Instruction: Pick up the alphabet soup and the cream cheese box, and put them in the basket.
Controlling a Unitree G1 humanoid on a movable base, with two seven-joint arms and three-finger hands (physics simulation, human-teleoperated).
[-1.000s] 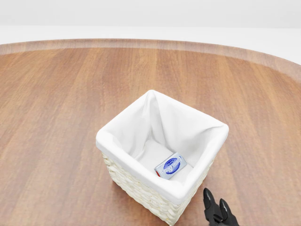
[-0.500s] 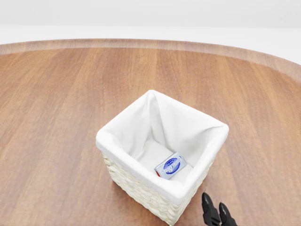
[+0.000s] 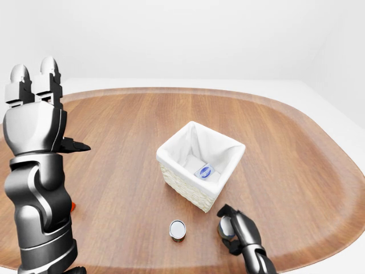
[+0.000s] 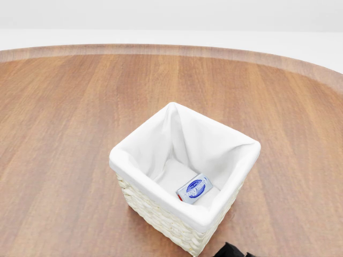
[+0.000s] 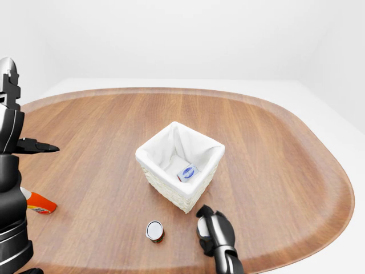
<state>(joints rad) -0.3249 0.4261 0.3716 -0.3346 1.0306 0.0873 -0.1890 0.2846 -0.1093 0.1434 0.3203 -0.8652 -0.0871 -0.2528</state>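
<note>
- On the wooden table [image 3: 296, 171], near the middle, stands the basket [image 4: 161, 211], a woven box with a white cloth lining folded over its rim.
- Inside it, on the lining's floor toward the lower right corner in the head view, lies the cream cheese box [image 4: 194, 188], its blue oval label facing up and one end tipped against the wall.
- Below the basket in the left-eye view, apart from its wicker side, a small can [image 3: 178, 230] stands upright on the bare wood, its pale round lid facing up.
- Just right of the can in that view, the right hand [image 3: 235, 227] sits low over the table near the basket's lower corner, fingers curled around the alphabet soup; it does not touch the can, and bare wood separates the two.
- At the left of the left-eye view, the left hand [image 3: 33, 85] is raised high, two fingers pointing up and the thumb jutting sideways, spread and empty; its grey forearm blocks part of the table's left side.
- Near the table's left edge in the right-eye view lies an orange bottle [image 5: 37, 202] on its side, partly hidden behind the left arm, well apart from the basket.
</note>
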